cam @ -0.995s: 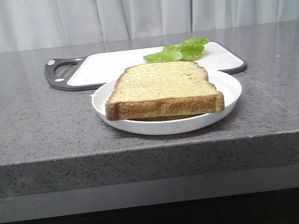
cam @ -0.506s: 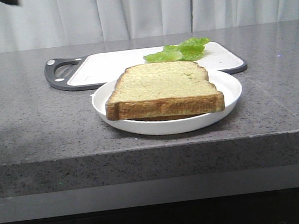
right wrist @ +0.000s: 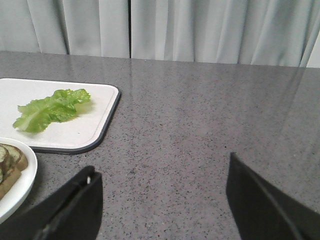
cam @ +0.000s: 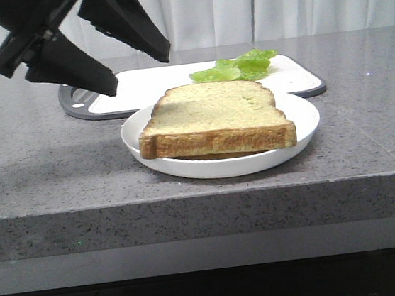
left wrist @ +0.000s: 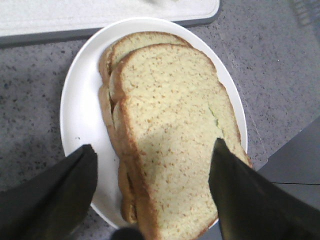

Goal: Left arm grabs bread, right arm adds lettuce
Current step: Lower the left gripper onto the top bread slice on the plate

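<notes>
The thick bread slice (cam: 215, 114) lies on top of a thinner slice on a white plate (cam: 302, 118). My left gripper (cam: 141, 72) is open and empty, hovering above and left of the plate. In the left wrist view its fingers straddle the bread (left wrist: 175, 125) from above without touching it, and the thinner slice (left wrist: 120, 47) peeks out beneath. The lettuce (cam: 235, 67) lies on the white cutting board (cam: 147, 86) behind the plate. My right gripper (right wrist: 162, 165) is open and empty over bare counter, to the right of the lettuce (right wrist: 50, 107).
The cutting board (right wrist: 80, 130) has a dark rim and a handle at its left end. The plate (left wrist: 82, 100) sits near the counter's front edge. Grey speckled counter extends to both sides, and curtains hang behind it.
The left arm has come into the front view from the upper left and descended toward the plate. Bread, plate and lettuce have not moved.
</notes>
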`<control>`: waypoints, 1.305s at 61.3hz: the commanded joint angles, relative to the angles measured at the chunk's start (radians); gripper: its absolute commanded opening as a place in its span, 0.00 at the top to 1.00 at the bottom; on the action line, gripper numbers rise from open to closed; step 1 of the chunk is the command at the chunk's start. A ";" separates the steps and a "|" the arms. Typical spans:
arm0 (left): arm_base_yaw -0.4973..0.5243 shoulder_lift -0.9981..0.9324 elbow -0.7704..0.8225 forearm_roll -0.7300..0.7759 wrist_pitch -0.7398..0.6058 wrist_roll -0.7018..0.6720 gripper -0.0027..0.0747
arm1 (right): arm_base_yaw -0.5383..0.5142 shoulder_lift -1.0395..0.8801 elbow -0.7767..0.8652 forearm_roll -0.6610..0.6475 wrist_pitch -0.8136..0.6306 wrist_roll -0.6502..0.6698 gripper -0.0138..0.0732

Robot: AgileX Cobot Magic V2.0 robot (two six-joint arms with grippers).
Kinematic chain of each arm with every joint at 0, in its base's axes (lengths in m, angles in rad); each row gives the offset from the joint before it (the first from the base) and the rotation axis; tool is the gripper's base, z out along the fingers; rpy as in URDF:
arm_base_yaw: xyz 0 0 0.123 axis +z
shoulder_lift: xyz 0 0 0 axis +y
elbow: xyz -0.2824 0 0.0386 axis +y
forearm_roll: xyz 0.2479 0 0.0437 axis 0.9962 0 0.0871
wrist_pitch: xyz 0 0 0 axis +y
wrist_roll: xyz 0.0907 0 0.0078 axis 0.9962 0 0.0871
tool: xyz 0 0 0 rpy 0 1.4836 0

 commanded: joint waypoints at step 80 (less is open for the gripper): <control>-0.011 0.118 -0.069 -0.089 0.035 0.006 0.79 | -0.008 0.018 -0.029 -0.009 -0.076 0.000 0.22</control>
